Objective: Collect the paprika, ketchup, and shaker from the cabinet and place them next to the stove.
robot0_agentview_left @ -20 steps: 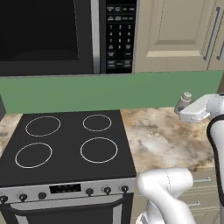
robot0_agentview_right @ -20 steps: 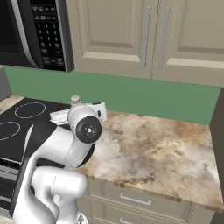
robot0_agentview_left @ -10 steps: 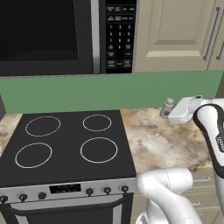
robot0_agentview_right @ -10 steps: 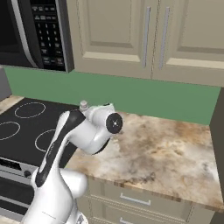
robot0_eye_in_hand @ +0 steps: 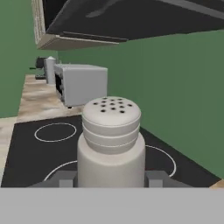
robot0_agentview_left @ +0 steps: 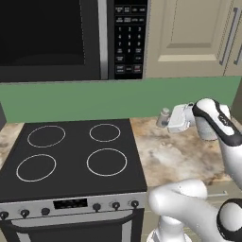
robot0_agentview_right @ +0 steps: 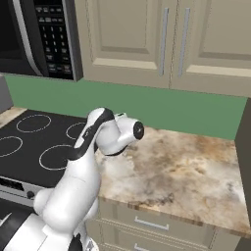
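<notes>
Gripping the shaker (robot0_eye_in_hand: 111, 142) upright, the claw (robot0_agentview_left: 166, 119) hangs over the counter (robot0_agentview_left: 179, 153) just right of the stove (robot0_agentview_left: 71, 156). Letting go this high could topple it; drifting left would land it on the cooktop glass.

Bare marble counter (robot0_agentview_left: 177, 153) right of the stove (robot0_agentview_left: 71, 156); microwave (robot0_agentview_left: 71, 38) low overhead

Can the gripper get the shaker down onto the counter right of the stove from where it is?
Probably yes. The gripper is shut on the shaker, held above the counter just right of the stove, near the green wall. That patch of counter looks bare, so nothing seems to block lowering it.
</notes>
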Controlling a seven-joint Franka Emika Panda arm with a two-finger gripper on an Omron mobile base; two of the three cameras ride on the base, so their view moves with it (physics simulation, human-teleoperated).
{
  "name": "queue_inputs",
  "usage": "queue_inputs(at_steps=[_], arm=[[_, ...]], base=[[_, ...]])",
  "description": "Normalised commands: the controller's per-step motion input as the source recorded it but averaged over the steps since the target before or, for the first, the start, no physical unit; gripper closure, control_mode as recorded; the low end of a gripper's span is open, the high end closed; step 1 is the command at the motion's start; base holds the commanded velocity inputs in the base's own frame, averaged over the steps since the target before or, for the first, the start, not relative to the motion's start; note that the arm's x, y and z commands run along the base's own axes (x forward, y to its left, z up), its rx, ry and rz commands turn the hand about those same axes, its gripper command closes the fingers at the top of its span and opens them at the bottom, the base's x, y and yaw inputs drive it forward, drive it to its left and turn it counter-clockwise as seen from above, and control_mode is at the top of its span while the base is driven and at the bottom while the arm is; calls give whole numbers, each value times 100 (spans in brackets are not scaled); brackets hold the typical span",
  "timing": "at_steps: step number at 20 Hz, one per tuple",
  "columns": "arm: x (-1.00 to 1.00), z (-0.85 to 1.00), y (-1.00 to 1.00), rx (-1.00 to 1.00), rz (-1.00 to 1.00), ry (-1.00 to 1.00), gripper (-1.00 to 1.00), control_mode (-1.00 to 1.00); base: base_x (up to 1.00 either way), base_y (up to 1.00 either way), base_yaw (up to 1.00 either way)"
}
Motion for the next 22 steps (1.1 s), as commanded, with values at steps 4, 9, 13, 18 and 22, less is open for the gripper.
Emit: queue_inputs(at_steps=[4, 9, 13, 18, 22], arm=[[49, -31, -1, 0, 22, 0, 100, -100], [28, -36, -13, -1, 14, 1, 100, -100], [24, -40, -3, -6, 7, 0, 100, -100], [11, -41, 3, -11, 1, 0, 100, -100], [4, -34, 1, -9, 0, 0, 100, -100]], base=[[0, 0, 0], [0, 0, 0], [0, 0, 0], [0, 0, 0], [0, 0, 0]])
